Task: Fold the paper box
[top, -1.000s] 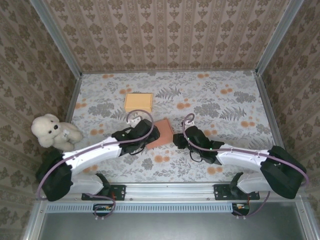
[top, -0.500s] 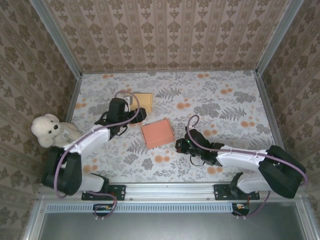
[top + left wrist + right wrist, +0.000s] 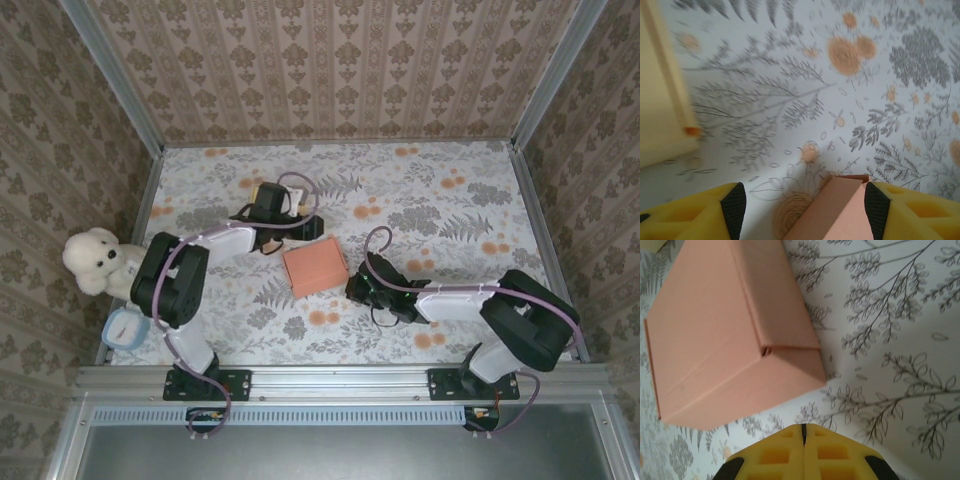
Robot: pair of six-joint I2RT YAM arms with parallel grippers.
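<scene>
Pink box (image 3: 315, 268) lay mid-frame, just left of the closed right gripper (image 3: 354, 286); the left gripper (image 3: 300, 228), jaws apart, hovered at its upper left.

- Overhead I see soft, even light.
- My left wrist feed smears, worst at the yellow box (image 3: 660, 100).
- My right wrist feed: sharp, soft shadow beside the paper box (image 3: 730, 340).
</scene>
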